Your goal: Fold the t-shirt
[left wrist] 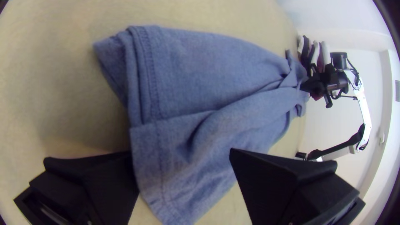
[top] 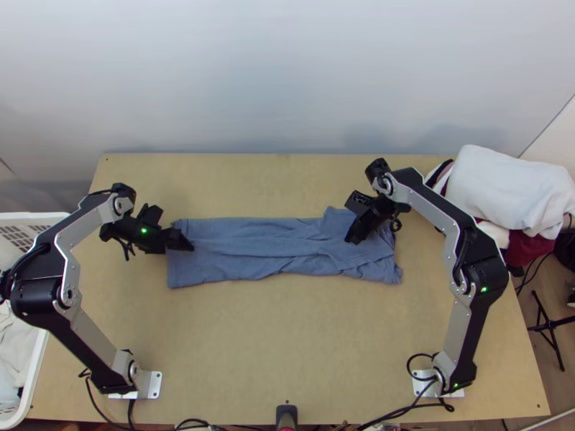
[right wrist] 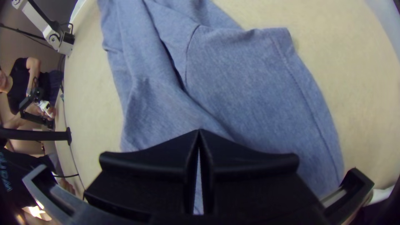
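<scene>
The floppy, long blue cloth t-shirt [top: 248,248] is best pinched at its end [left wrist: 166,179], inside the wide-open left pincer [left wrist: 182,152]; right pincer [right wrist: 199,131] is closed.

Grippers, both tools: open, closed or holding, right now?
Left tool: open, one end of the blue t-shirt between its spread fingers.
Right tool: closed, at the other end; can't tell if it pinches fabric.
</scene>
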Controlling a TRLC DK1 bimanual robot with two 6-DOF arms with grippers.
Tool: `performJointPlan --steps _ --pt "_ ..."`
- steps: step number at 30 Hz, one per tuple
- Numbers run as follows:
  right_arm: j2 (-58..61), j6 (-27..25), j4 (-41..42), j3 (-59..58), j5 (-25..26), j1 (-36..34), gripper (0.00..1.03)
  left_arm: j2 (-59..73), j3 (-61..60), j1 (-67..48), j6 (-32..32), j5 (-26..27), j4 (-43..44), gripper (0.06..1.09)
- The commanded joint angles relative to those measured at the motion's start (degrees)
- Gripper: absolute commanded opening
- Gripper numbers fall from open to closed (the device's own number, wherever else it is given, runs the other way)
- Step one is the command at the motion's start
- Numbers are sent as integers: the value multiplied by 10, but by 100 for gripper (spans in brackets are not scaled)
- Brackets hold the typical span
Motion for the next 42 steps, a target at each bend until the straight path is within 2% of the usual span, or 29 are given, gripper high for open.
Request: performJointPlan --steps 1,15,18,22,24,28,31,42 --pt "6 -1 7 -7 0 -2 3 8 7 -18 -23 18 10 97" --pt "31 1 46 -21 1 -5 3 29 20 -55 -52 28 20 94" --pt "34 1 48 -25 1 -7 3 33 26 -61 -58 28 22 88" --pt "34 1 50 -30 1 -9 3 34 32 -62 -62 39 22 72" --pt "34 1 51 -31 1 -10 3 37 35 -62 -68 47 23 61" --pt "34 2 52 -32 1 -10 3 39 36 -61 -75 61 28 29" --pt "34 3 52 -32 1 -10 3 38 37 -60 -86 61 37 10" --pt "34 6 53 -32 0 -10 3 13 48 -56 -107 77 41 10"
